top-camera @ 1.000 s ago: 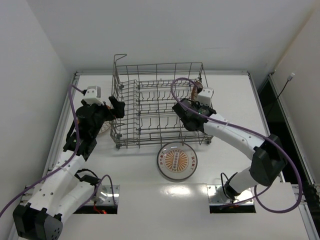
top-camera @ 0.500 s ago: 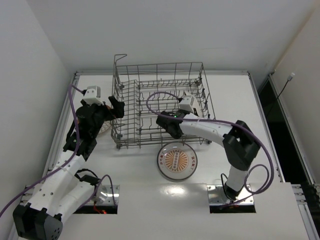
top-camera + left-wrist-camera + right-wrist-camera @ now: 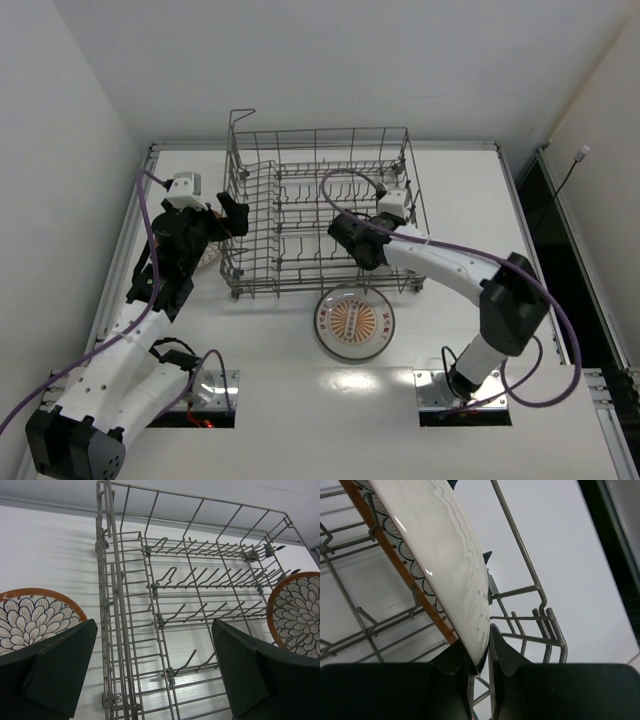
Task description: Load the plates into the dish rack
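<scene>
The grey wire dish rack point(image 3: 300, 215) stands mid-table. My right gripper point(image 3: 481, 652) is shut on the rim of a petal-patterned plate point(image 3: 445, 555), held on edge among the tines at the rack's right end. That plate also shows in the left wrist view point(image 3: 297, 612). My left gripper point(image 3: 152, 675) is open and empty, hovering over the rack's left wall point(image 3: 112, 630). A second petal-patterned plate point(image 3: 32, 617) lies flat on the table left of the rack, partly under my left arm. The plate with the orange centre medallion point(image 3: 354, 322) lies flat in front of the rack.
The rack's upright tines point(image 3: 200, 580) and tall side wires point(image 3: 530, 575) crowd round the held plate. The table's right edge point(image 3: 520, 220) and a dark gap lie beyond the rack. Purple cables loop over both arms.
My right arm swung left over the rack with the plate, then came back a little to the right. The left arm and the two flat plates have not moved.
</scene>
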Controlling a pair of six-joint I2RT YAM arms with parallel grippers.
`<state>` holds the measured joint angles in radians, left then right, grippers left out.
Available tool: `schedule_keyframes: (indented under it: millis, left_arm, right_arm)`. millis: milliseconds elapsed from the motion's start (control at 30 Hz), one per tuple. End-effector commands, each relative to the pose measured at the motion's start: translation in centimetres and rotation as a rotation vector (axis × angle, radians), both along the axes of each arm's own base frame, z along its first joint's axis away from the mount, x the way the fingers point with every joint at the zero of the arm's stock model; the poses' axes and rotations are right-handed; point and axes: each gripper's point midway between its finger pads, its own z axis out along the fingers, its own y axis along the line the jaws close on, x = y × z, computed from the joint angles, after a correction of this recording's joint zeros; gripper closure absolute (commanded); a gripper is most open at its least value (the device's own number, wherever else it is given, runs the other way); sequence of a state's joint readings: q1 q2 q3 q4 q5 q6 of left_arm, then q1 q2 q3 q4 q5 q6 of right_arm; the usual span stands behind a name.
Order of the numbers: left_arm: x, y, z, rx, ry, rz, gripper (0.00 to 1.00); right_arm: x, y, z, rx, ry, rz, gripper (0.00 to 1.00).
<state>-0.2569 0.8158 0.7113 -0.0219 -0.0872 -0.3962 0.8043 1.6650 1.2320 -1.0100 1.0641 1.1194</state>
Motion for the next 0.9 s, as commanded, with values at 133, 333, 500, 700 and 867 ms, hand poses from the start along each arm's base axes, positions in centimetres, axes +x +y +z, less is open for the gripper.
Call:
schedule_keyframes:
  millis: [133,333,500,700,867]
  left_arm:
    - [-0.1,-0.1,1.4,0.004,-0.049,-0.005,0.0]
    - [-0.1,-0.1,1.4,0.004,-0.049,-0.005,0.0]
    - [-0.1,-0.1,1.4,0.004,-0.049,-0.005,0.0]
    - [-0.1,0.0,1.4,0.004,-0.05,0.004,0.0]
    - [-0.1,0.0,1.4,0.004,-0.05,0.0,0.0]
  right_arm:
    - [0.2,3.3,3.6,0.293,0.012,0.105,0.57]
    - [0.4,0.9,5.0,0.213,-0.012,0.048,0.0]
    - [0.0,-3.6,11.4,0.174,-0.203,-0.045,0.0]
    - [-3.9,-1.6,13.0,0.542,-0.296,0.261,0.03]
    - [-8.3,-1.1,11.3,0.763,-0.356,0.433,0.01]
